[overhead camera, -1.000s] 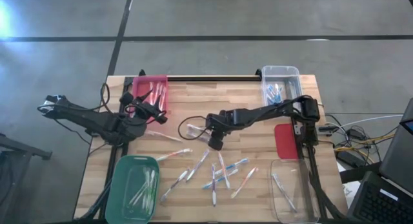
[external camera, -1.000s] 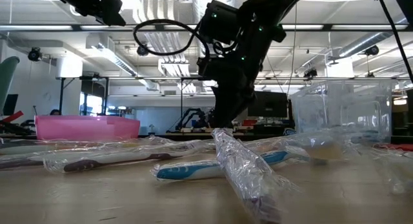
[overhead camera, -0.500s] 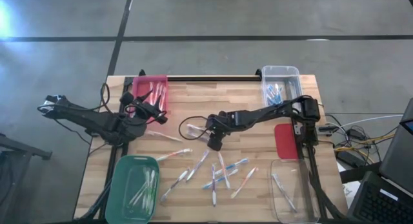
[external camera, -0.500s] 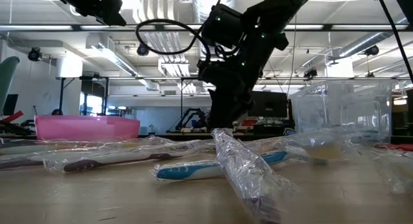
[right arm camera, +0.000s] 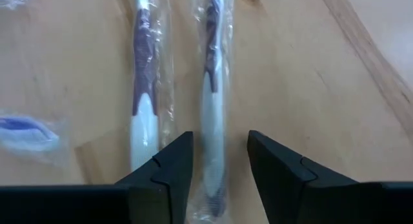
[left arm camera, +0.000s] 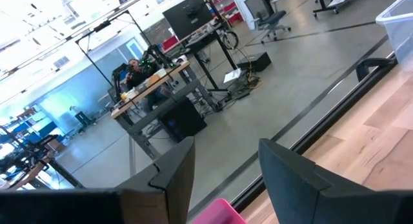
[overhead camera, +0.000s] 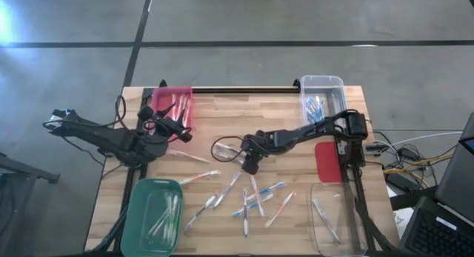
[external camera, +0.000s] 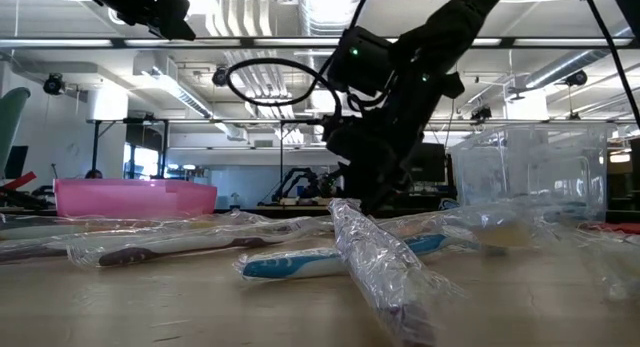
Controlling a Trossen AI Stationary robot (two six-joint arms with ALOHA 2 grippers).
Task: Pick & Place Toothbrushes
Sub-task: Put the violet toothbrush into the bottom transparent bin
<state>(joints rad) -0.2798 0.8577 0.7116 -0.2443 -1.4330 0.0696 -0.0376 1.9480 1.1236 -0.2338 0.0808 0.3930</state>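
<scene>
High view shows us the right gripper [overhead camera: 250, 167] reaching in over the middle of the wooden tabletop [overhead camera: 222, 112], low above the scattered toothbrushes [overhead camera: 252, 198] that lie in clear wrappers toward six o'clock of the board. In the right wrist view we see its fingers [right arm camera: 164, 172] spread apart, with one purple-and-white wrapped toothbrush [right arm camera: 211, 88] lined up in the gap between them and a second [right arm camera: 143, 88] lying parallel just beside it; neither is pinched. The low view gives us the same gripper [external camera: 375, 202] hanging just above the heap. More toothbrushes sit in the pink bin [overhead camera: 178, 105] at eleven o'clock, the green bin [overhead camera: 152, 216] at seven, the clear bin [overhead camera: 323, 94] at one and the clear bin [overhead camera: 333, 220] at five. We find the left gripper [overhead camera: 180, 133] parked near the pink bin, raised off the tabletop, its fingers [left arm camera: 171, 169] spread and holding nothing.
</scene>
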